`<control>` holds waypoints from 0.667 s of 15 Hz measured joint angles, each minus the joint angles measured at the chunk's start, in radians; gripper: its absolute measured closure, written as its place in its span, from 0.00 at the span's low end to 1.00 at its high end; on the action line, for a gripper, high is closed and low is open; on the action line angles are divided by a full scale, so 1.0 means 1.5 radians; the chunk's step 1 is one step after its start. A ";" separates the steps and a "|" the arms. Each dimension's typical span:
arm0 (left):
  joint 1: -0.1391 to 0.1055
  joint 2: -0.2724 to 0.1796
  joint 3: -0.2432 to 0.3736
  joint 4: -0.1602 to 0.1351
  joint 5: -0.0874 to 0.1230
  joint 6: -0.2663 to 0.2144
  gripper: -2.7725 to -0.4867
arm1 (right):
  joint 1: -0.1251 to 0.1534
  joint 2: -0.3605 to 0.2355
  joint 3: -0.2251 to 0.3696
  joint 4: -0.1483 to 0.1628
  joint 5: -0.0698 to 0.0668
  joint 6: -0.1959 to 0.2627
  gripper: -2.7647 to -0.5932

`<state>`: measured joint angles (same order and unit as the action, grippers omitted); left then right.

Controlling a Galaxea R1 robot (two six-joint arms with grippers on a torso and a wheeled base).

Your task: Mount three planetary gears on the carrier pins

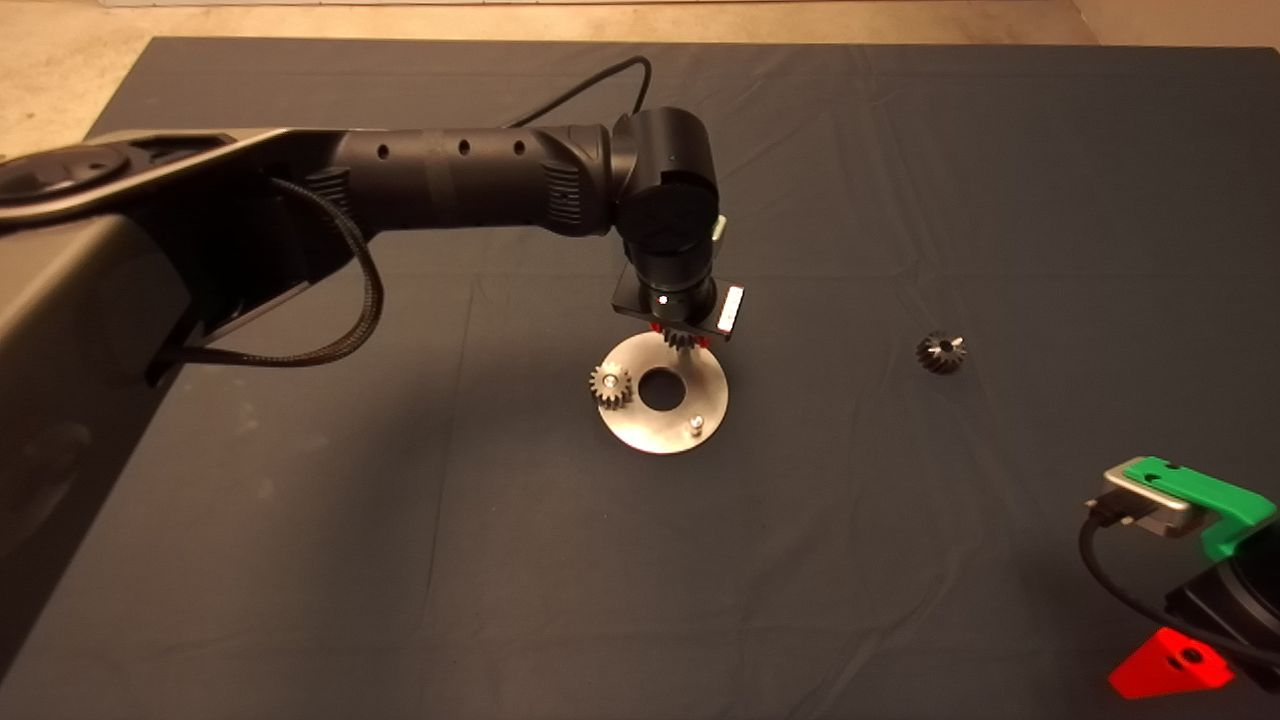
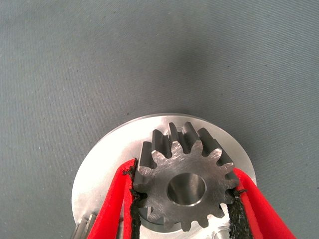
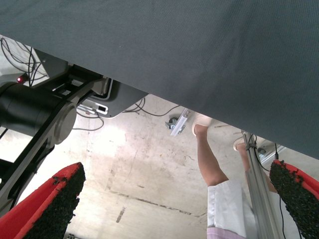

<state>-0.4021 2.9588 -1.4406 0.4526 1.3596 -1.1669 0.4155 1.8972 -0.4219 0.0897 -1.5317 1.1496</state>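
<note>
The shiny round disc lies mid-mat, and the carrier pins stand on it. One planetary gear sits on the left pin. The near-right pin is bare. My left gripper hangs over the disc's far edge, shut on a second gear. In the left wrist view that gear lies flat between the red fingers, just above the disc. The far pin is hidden beneath it. A third gear rests on the mat to the right. My right gripper is parked at the lower right, open.
The left arm and its cable reach in from the left over the mat. The right wrist view shows the mat's underside edge, the floor, robot base parts and a person's leg.
</note>
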 joint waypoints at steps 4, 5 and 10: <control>0.000 0.000 0.000 0.000 0.000 0.006 0.84 | 0.000 0.000 0.000 0.000 0.000 0.000 0.01; 0.000 0.000 0.000 0.000 0.000 0.017 0.84 | 0.000 0.000 0.000 0.000 0.000 0.000 0.01; 0.000 0.000 0.000 0.000 -0.005 0.028 0.84 | 0.000 0.000 0.000 0.000 0.000 0.000 0.01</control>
<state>-0.4021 2.9591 -1.4409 0.4526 1.3517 -1.1243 0.4155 1.8972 -0.4219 0.0897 -1.5317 1.1496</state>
